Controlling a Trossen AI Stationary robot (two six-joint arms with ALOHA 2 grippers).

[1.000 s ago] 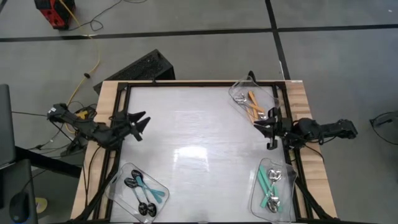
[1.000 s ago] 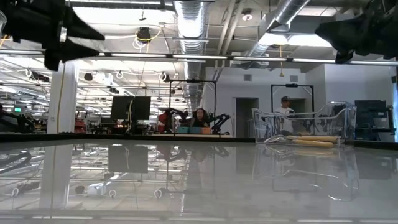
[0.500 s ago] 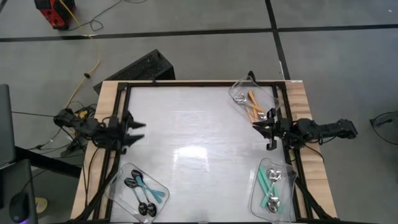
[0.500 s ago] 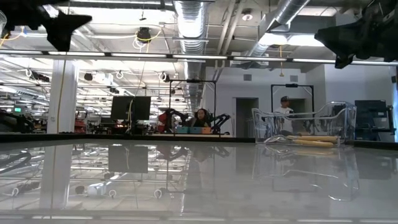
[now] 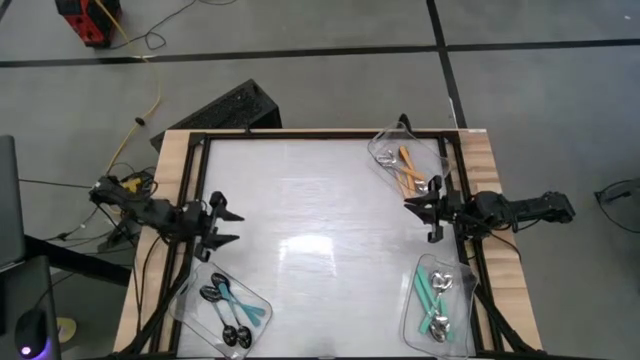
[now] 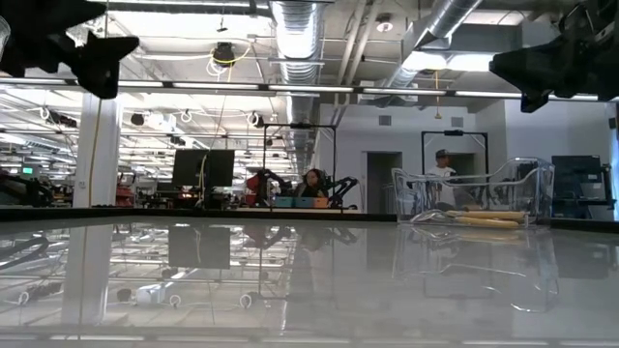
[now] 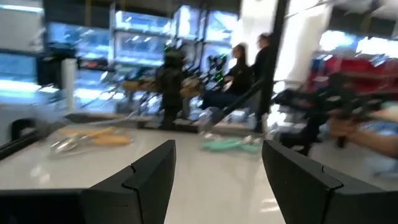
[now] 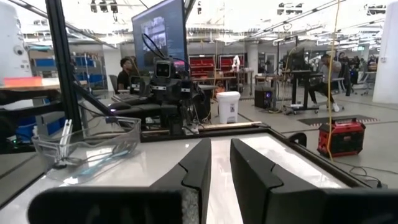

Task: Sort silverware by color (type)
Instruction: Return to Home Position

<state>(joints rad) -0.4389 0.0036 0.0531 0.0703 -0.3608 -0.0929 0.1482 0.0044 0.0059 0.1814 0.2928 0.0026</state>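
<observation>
High view shows the left gripper (image 5: 232, 227) at the left edge of the table (image 5: 300, 190), with its 2 fingers spread wide and holding nothing. The left wrist view shows the same wide gap between the fingers (image 7: 152, 173). The blue spoons (image 5: 228, 303) lie in a clear tray (image 5: 192, 283) near these jaws, off to their side and not between them.

The right gripper (image 5: 412, 206) hangs at the right edge. In the right wrist view its fingers (image 8: 198, 165) are drawn almost together, with only a thin slit, and they grip nothing. The orange spoons (image 5: 408, 170) lie in another tray (image 5: 380, 150) on one side of these jaws. The green spoons (image 5: 432, 293) lie in the last tray (image 5: 412, 322) on the opposite side. All spoons lie apart from both grippers.
</observation>
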